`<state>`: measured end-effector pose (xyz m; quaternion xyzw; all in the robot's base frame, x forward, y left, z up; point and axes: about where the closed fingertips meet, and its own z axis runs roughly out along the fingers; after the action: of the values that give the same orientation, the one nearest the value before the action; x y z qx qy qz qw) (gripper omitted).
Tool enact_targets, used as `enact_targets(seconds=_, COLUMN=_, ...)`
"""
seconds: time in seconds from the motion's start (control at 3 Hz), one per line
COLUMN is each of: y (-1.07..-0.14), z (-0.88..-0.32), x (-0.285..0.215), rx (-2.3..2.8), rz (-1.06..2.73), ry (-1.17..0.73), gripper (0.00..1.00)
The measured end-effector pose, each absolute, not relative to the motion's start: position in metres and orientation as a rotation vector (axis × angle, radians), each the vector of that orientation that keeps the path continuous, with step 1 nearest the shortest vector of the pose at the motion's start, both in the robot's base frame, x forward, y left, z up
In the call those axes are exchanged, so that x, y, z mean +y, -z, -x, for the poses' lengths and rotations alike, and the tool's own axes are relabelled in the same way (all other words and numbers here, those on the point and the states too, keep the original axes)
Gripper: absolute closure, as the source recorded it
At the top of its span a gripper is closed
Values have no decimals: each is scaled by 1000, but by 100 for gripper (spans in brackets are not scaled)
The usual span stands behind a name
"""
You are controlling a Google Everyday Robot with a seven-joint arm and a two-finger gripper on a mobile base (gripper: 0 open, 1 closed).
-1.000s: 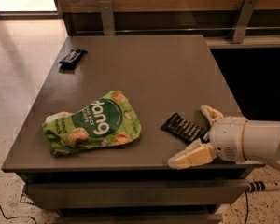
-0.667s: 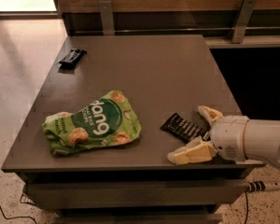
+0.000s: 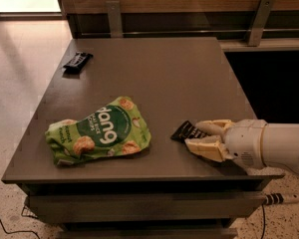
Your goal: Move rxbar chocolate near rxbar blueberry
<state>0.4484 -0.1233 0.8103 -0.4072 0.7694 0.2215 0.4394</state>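
Observation:
The rxbar chocolate (image 3: 183, 131) is a black bar with white lettering, lying on the grey table (image 3: 154, 68) near its front right edge. My gripper (image 3: 194, 135) reaches in from the right at table level. Its cream fingers (image 3: 205, 148) sit on either side of the bar's right end and have closed on it. Most of the bar is hidden between them. The rxbar blueberry (image 3: 78, 61) is a dark bar lying at the table's far left edge, well away from the gripper.
A green Dang snack bag (image 3: 99, 131) lies at the front left of the table, between the two bars. A wooden wall with metal brackets (image 3: 114, 19) runs behind the table. A cable (image 3: 284, 199) lies on the floor at the right.
The gripper has stayed almost in place at the chocolate bar, and its fingers have closed from a wide spread to a narrow grip on the bar's end.

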Motion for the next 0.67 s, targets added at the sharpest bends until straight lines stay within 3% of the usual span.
enact_targets(seconds=0.67, y=-826, z=-456, x=-128, rx=1897, rz=1033, ry=-515, gripper=100)
